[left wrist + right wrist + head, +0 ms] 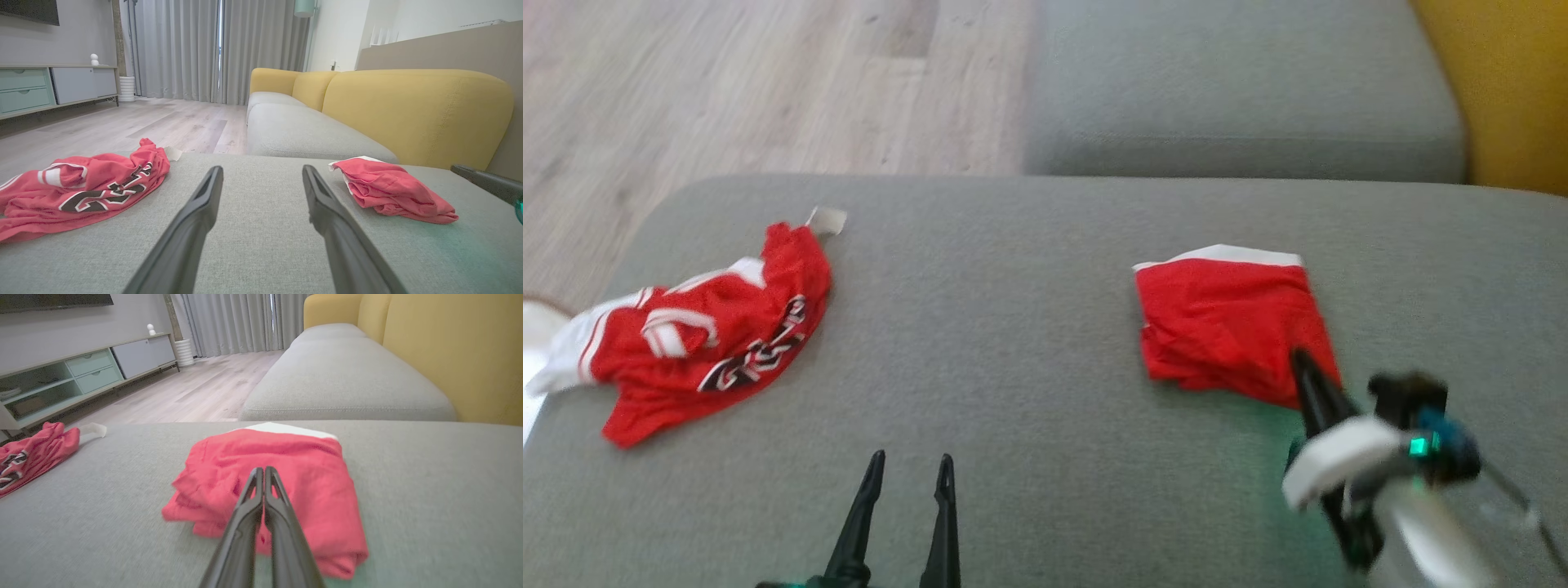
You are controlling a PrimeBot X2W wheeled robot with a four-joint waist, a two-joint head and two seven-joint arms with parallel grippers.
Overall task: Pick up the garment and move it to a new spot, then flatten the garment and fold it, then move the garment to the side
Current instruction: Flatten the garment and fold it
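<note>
A folded red garment with a white edge (1229,327) lies on the grey cushion, right of centre. My right gripper (1303,363) is shut, and its tips (263,470) rest over the near half of the fold (286,465) with no cloth showing between them. A crumpled red jersey with white trim and black lettering (715,335) lies at the cushion's left end. My left gripper (911,465) stands open at the near edge between the two garments, over bare cushion (261,169), holding nothing.
The grey cushion (1029,269) ends at the left, where wooden floor (727,82) begins. A second grey seat (1241,90) with a yellow backrest (1519,90) lies beyond. A TV cabinet (81,371) and curtains (196,49) stand far off.
</note>
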